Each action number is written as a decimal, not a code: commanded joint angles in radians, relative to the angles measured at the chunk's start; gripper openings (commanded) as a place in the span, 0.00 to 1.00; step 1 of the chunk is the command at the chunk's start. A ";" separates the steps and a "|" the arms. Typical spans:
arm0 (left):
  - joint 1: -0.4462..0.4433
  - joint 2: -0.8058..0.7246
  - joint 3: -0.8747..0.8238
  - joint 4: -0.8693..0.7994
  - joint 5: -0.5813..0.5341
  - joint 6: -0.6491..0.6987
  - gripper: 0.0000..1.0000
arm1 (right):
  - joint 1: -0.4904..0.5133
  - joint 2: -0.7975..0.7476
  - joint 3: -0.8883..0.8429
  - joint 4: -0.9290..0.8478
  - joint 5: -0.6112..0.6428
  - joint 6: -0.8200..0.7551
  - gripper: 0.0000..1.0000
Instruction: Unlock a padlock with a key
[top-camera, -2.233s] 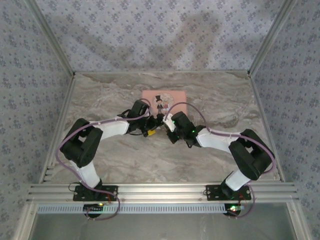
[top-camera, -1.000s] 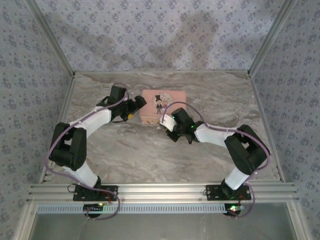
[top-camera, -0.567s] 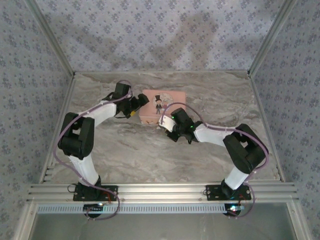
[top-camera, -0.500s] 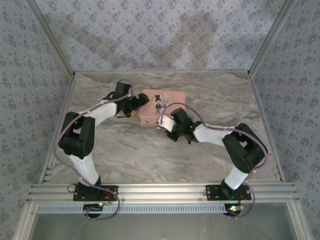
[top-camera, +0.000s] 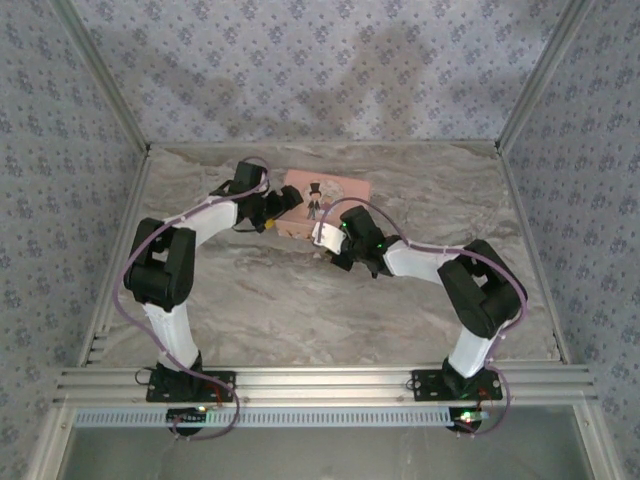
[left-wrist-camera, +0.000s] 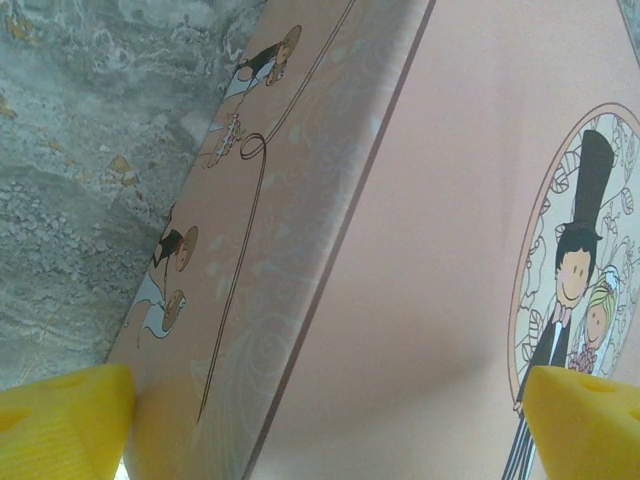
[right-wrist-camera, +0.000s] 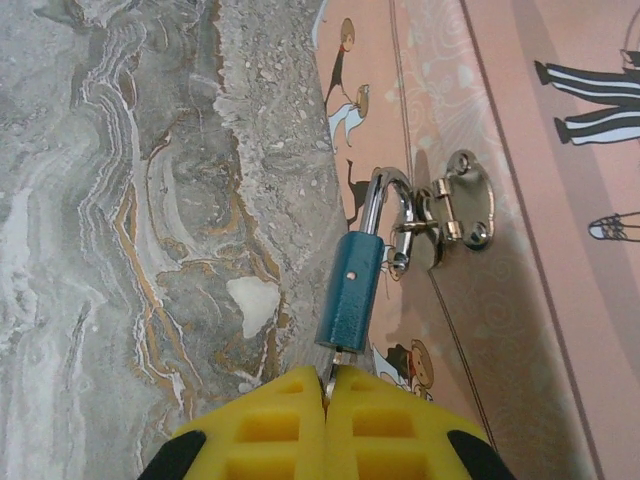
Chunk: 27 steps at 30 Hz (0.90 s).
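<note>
In the right wrist view the small blue-teal padlock (right-wrist-camera: 351, 292) hangs by its metal shackle from the silver hasp (right-wrist-camera: 458, 205) on the front wall of the pink tin (right-wrist-camera: 520, 130). The whitish key (right-wrist-camera: 329, 370) sticks into the padlock's underside. My right gripper (right-wrist-camera: 328, 385) is shut on the key with its yellow pads pressed together. From the top, the right gripper (top-camera: 326, 236) is at the tin's near edge. My left gripper (left-wrist-camera: 325, 400) is open, with one yellow fingertip (left-wrist-camera: 60, 420) beside the tin's wall and the other over the lid (left-wrist-camera: 450, 260). It stands at the left end of the tin (top-camera: 335, 190).
The tin with the cartoon couple lies at the back middle of the marbled table (top-camera: 300, 300). Patterned walls and metal rails close in the table on three sides. Both arms reach inward and meet at the tin.
The left arm has swung from the table's middle back to the tin's left end. The right gripper has moved slightly up and left. The tin looks a little turned.
</note>
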 joint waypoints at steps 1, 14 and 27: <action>-0.022 0.019 0.040 -0.032 0.049 0.019 0.98 | 0.007 0.025 0.051 0.032 -0.041 -0.035 0.00; 0.027 -0.102 -0.058 -0.029 -0.089 -0.002 0.98 | 0.066 -0.043 -0.058 0.001 0.008 0.005 0.00; 0.041 -0.105 -0.033 0.001 -0.130 0.006 0.98 | 0.090 -0.117 -0.129 0.012 0.043 0.035 0.00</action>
